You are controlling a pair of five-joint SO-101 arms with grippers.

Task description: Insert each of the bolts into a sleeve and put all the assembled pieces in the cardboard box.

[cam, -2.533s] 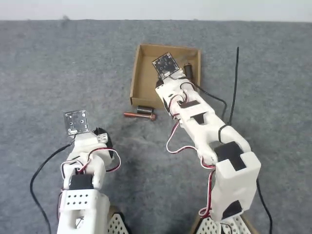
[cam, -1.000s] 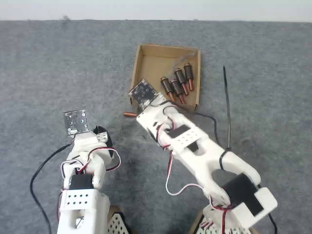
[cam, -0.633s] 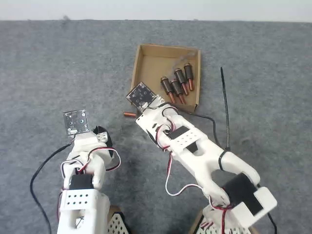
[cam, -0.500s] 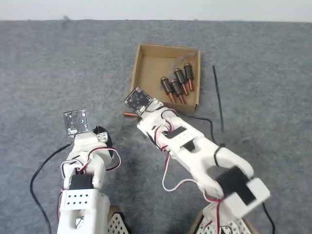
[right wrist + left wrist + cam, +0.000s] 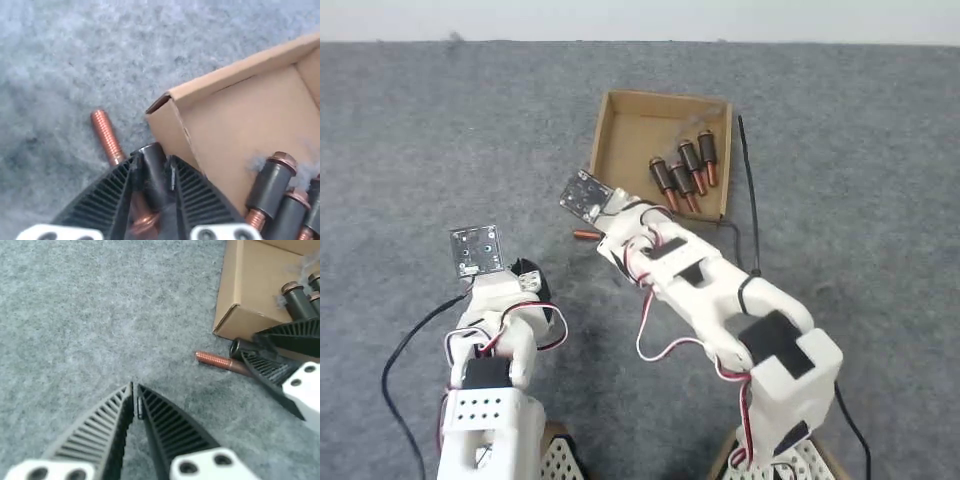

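1. The right gripper (image 5: 152, 160) has its jaws around the black sleeve (image 5: 154, 180), with the bolt (image 5: 106, 136) beside it, just outside the cardboard box's (image 5: 220, 75) near-left corner.
2. Four assembled pieces (image 5: 688, 165) lie along the box's right side.
3. The left gripper (image 5: 135, 395) is closed on nothing, low over the table's (image 5: 440, 130) near-left part.

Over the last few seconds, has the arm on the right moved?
Yes. The right arm swung from over the cardboard box to outside its near-left corner, jaws now around the empty sleeve on the carpet.

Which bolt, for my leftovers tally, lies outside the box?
The copper bolt next to the black sleeve at the right tool, beside the cardboard box holding four others.
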